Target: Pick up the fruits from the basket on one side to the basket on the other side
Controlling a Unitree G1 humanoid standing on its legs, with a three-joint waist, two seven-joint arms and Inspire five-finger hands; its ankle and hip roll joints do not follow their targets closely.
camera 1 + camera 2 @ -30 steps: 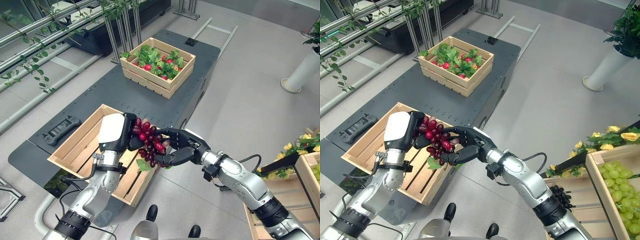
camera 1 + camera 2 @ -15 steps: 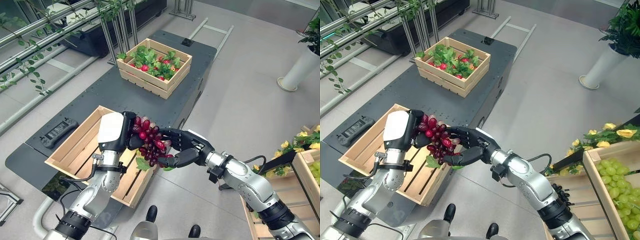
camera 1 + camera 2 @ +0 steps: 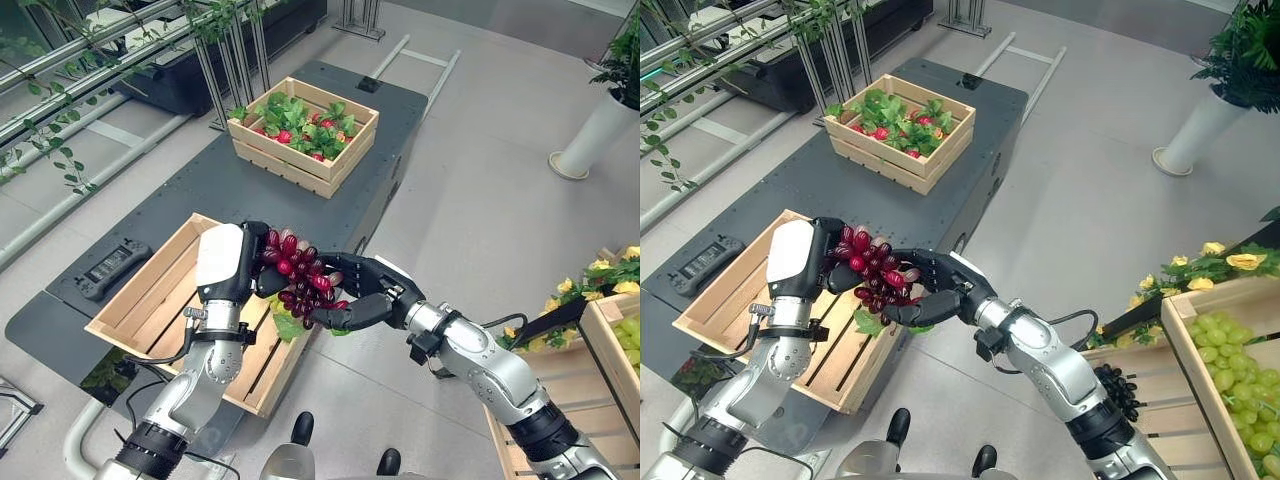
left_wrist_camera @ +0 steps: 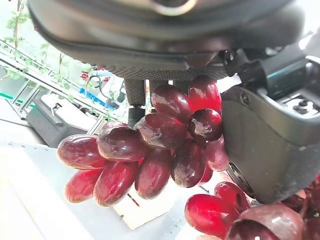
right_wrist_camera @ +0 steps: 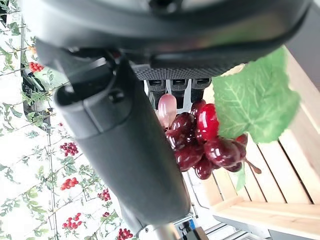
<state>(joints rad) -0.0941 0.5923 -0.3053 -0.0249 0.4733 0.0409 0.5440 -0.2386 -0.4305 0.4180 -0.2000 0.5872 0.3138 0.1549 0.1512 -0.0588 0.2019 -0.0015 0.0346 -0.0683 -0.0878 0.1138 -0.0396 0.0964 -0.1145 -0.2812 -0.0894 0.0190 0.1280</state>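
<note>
A bunch of red grapes [image 3: 295, 280] with a green leaf [image 5: 255, 100] hangs above the right edge of the near wooden crate [image 3: 140, 300]. My left hand [image 3: 228, 265] grips it from the left, fingers curled over its top. My right hand [image 3: 365, 295] reaches in from the right and cups the same bunch, with its fingers beneath and its thumb across. The grapes [image 4: 150, 150] show close up in the left wrist view, pressed against dark fingers. In the right wrist view the grapes [image 5: 200, 140] sit between thumb and fingers, with crate slats below.
A second crate [image 3: 305, 125] of leafy red fruit stands at the far end of the dark platform [image 3: 220, 180]. A black controller [image 3: 112, 268] lies at the platform's left edge. Crates with green grapes [image 3: 1230, 350] and dark grapes [image 3: 1110, 385] stand at the right, and a white planter [image 3: 600, 135] beyond.
The camera has shifted slightly, so the crates sit a little further left. My left hand stays closed round the grape bunch over the near crate's right edge, and my right hand stays open, cupping it.
</note>
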